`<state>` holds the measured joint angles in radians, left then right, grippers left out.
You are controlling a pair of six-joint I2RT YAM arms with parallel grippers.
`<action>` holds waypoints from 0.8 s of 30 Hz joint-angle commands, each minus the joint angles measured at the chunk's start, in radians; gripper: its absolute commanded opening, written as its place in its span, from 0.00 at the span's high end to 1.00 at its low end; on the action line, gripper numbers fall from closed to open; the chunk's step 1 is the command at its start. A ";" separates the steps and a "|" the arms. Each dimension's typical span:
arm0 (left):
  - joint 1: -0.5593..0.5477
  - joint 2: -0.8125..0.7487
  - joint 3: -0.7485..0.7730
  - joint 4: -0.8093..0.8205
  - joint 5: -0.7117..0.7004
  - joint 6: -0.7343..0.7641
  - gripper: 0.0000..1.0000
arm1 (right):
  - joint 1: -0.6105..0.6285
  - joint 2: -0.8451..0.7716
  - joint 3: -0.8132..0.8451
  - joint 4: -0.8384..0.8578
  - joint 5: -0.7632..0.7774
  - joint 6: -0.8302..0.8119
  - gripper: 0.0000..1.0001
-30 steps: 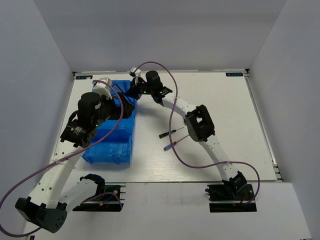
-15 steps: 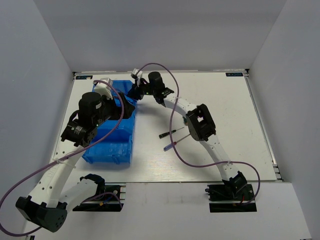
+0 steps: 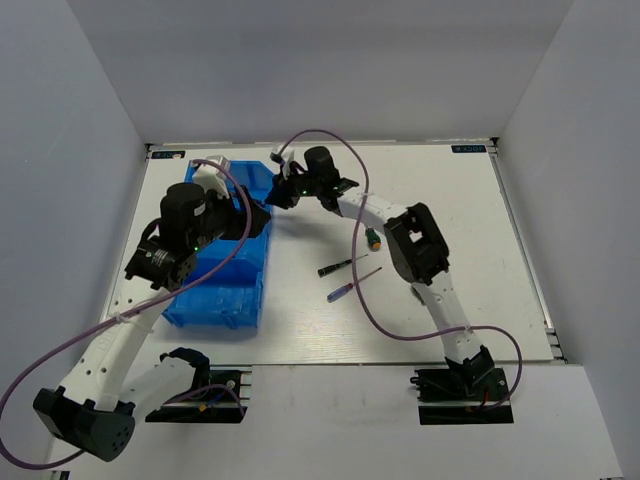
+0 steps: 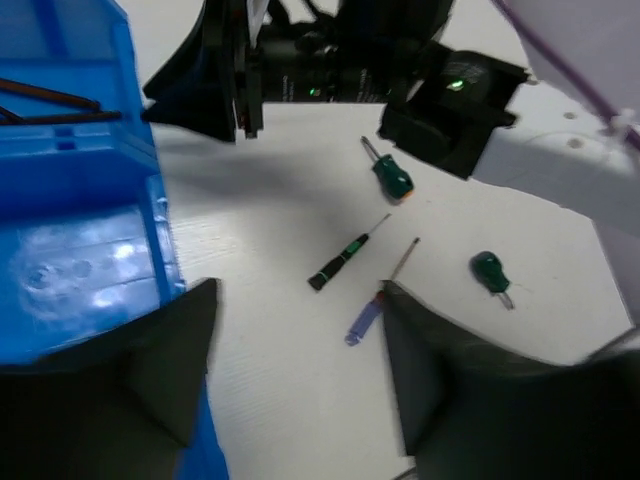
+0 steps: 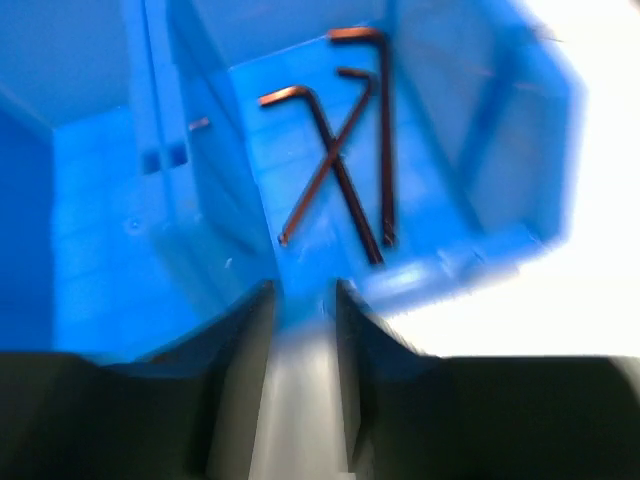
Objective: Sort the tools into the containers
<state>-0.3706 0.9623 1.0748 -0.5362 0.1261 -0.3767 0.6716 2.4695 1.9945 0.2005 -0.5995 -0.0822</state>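
Right gripper, fingers parted and empty, is hovering at the blue bin's right rim, beside three hex keys lying at its far end; left gripper is hanging nearby, fingers spread wide, holding nothing.

Both arms stretch forward, the right bent leftward; left hand spread wide, right hand narrowly parted.

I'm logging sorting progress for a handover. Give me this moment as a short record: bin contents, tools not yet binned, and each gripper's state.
container: blue bin, left part of the table
in bin: three hex keys in one compartment, two of them crossed
on table: orange-ended stubby screwdriver; green slim screwdriver; purple slim screwdriver; green stubby screwdriver
left gripper: open, nothing between its fingers
right gripper: open, beside the hex-key compartment, holding nothing
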 commanded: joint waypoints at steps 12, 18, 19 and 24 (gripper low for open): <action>-0.188 0.649 0.085 0.055 0.235 0.260 0.63 | -0.225 -0.587 -0.378 -0.926 0.569 -0.135 0.46; -0.297 0.774 0.157 0.038 0.144 0.314 0.30 | -0.300 -0.643 -0.439 -1.056 0.522 -0.101 0.29; -0.297 0.774 0.157 0.048 0.127 0.314 0.28 | -0.313 -0.638 -0.436 -1.066 0.511 -0.093 0.27; -0.329 0.774 0.125 0.067 0.072 0.303 0.28 | -0.320 -0.595 -0.442 -1.089 0.414 -0.068 0.25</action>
<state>-0.6880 1.7851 1.1877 -0.4896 0.2520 -0.0891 0.3523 1.8618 1.5387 -0.8410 -0.1154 -0.1699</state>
